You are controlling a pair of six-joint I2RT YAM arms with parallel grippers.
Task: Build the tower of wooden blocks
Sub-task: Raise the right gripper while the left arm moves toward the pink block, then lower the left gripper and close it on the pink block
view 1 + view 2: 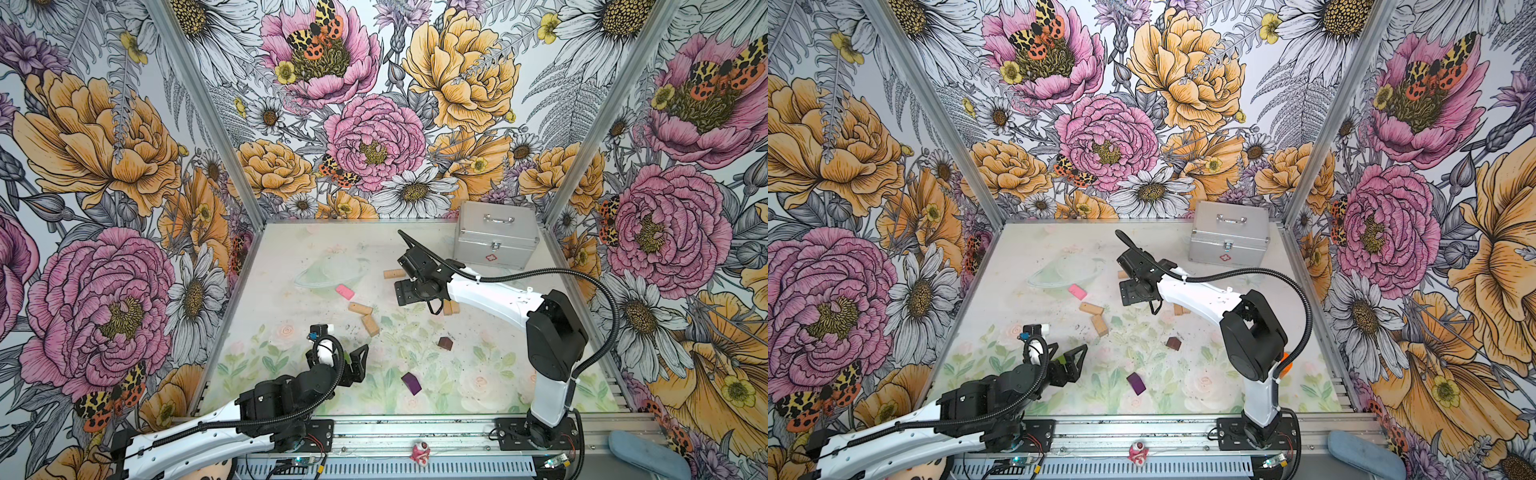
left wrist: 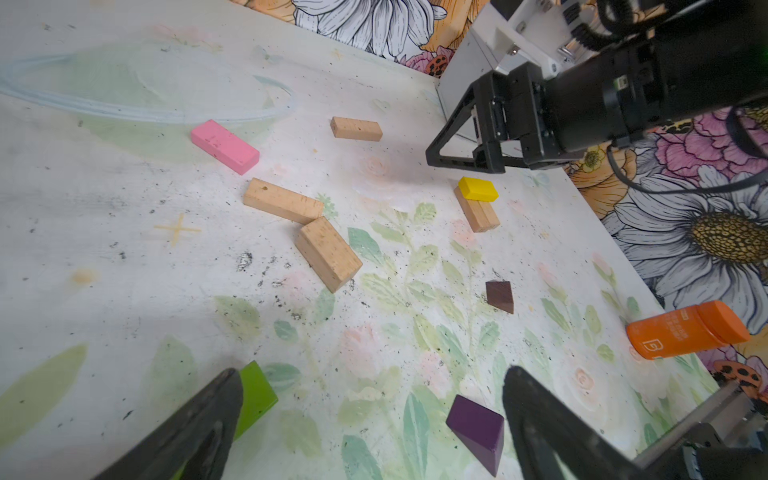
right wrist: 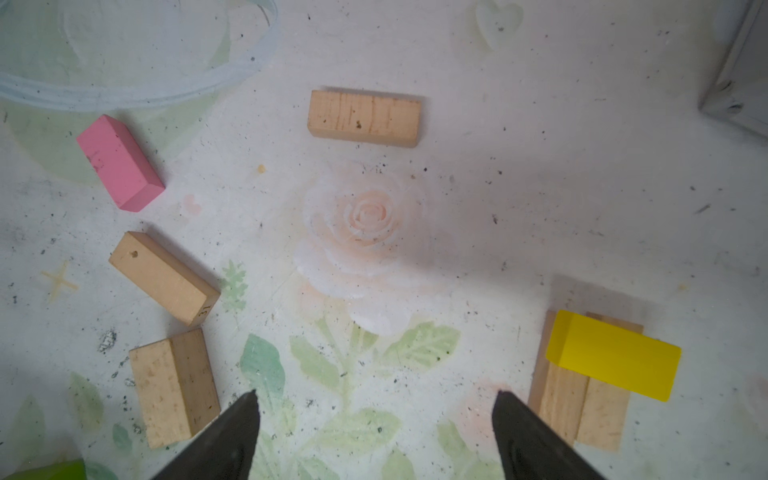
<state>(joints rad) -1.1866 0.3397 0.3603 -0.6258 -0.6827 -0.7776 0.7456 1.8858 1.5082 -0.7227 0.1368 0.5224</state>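
A yellow block (image 3: pixel 615 353) lies across two tan blocks (image 3: pixel 579 409), the start of the wood block tower (image 2: pixel 478 199). My right gripper (image 3: pixel 375 395) hovers open and empty just beside it, above bare mat. Loose on the mat lie a pink block (image 1: pixel 345 291), three tan blocks (image 1: pixel 360 308) (image 1: pixel 370 325) (image 1: pixel 394 274), a dark-brown one (image 1: pixel 445 343) and a purple one (image 1: pixel 411 383). My left gripper (image 2: pixel 372 374) stands open near the front. A lime-green block (image 2: pixel 255 395) lies by one finger and the purple block (image 2: pixel 478 430) by the other.
A silver metal case (image 1: pixel 494 237) stands at the back right corner. An orange bottle (image 2: pixel 685 330) lies by the right wall, mostly hidden behind the right arm in both top views. Flowered walls close three sides.
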